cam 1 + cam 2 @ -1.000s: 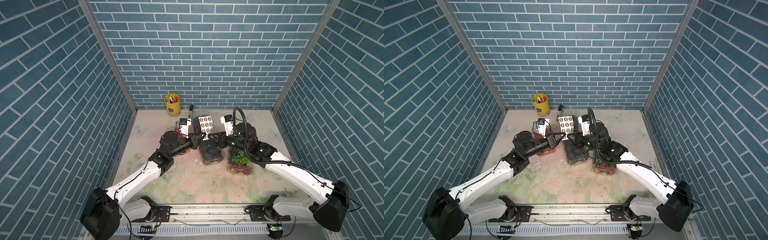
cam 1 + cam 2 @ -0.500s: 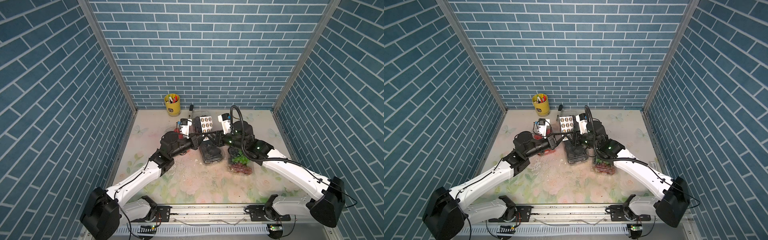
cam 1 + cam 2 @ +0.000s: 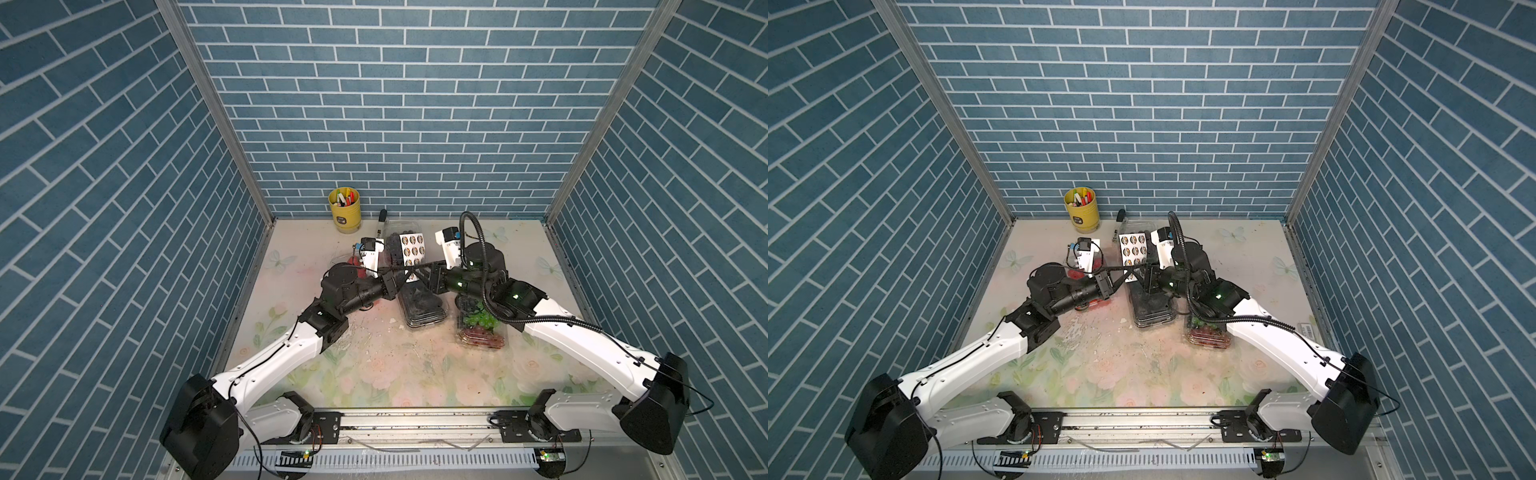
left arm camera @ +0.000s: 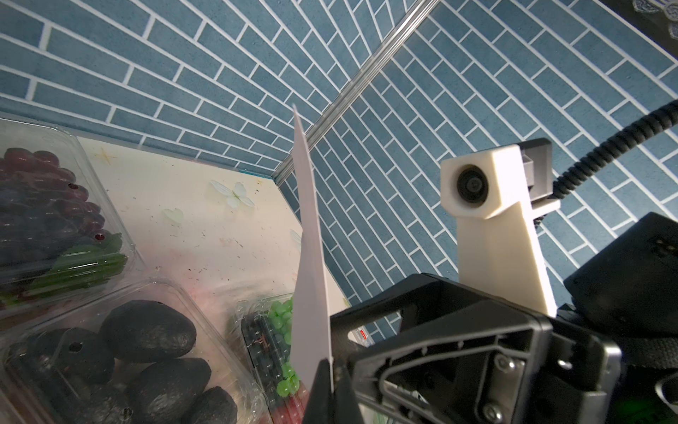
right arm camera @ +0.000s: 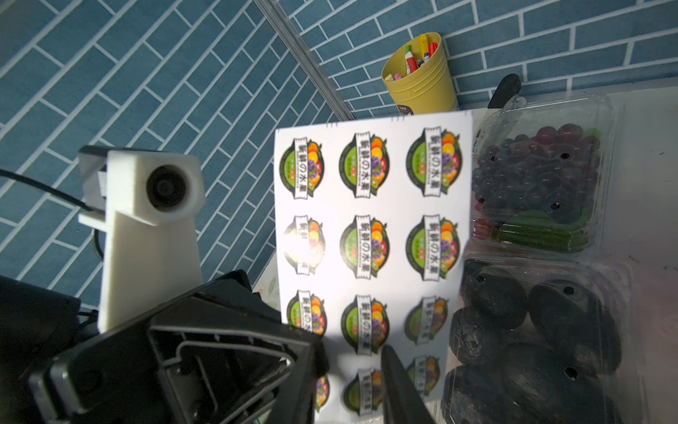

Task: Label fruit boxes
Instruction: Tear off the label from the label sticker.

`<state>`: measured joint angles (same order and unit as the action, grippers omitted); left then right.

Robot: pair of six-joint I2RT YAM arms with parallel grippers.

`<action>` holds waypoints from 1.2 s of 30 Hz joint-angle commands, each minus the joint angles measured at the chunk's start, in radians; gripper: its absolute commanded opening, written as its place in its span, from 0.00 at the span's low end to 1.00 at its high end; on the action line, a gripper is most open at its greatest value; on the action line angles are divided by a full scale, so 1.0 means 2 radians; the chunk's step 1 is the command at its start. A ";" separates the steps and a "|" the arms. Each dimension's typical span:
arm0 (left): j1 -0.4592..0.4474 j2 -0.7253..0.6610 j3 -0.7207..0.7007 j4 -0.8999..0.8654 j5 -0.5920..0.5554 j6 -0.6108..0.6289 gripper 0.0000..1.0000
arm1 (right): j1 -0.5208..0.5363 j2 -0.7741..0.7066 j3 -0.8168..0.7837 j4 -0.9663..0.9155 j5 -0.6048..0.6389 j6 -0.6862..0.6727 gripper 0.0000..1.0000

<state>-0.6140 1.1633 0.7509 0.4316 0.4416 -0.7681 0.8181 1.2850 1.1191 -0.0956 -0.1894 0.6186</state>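
- Four clear plastic clamshells sit mid-table: the black-fruit box (image 3: 424,305), mixed-grape box (image 3: 482,332), dark-grape box (image 5: 543,176) and strawberry box (image 3: 352,262) (mostly hidden).
- The left gripper (image 4: 330,381) is clamped on the lower edge of the glossy white sticker sheet (image 5: 370,238), which stands upright over the black-fruit box.
- The right gripper (image 3: 422,274) is just beside the sheet; I cannot tell how its jaws stand.
- The table (image 3: 395,374) is floral-printed and stained, with blue brick-pattern walls (image 3: 395,104) around it.

In a top view, the clear plastic clamshell punnet of black fruit (image 3: 424,309) lies flat at centre frame. The mixed-grape punnet (image 3: 484,332) is to its right, the dark-purple-grape punnet (image 3: 392,245) above it, and the strawberry punnet (image 3: 352,261) upper left, half hidden.
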 commanded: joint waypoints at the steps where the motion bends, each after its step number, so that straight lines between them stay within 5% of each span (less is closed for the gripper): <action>1: -0.003 -0.006 0.003 0.008 -0.002 0.011 0.00 | 0.002 -0.009 -0.009 -0.007 0.010 -0.014 0.33; 36: -0.003 0.000 0.005 0.015 0.004 0.005 0.00 | 0.002 0.000 -0.008 -0.008 0.011 -0.021 0.31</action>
<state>-0.6147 1.1633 0.7509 0.4320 0.4313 -0.7666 0.8181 1.2770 1.0870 -0.0967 -0.1879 0.5999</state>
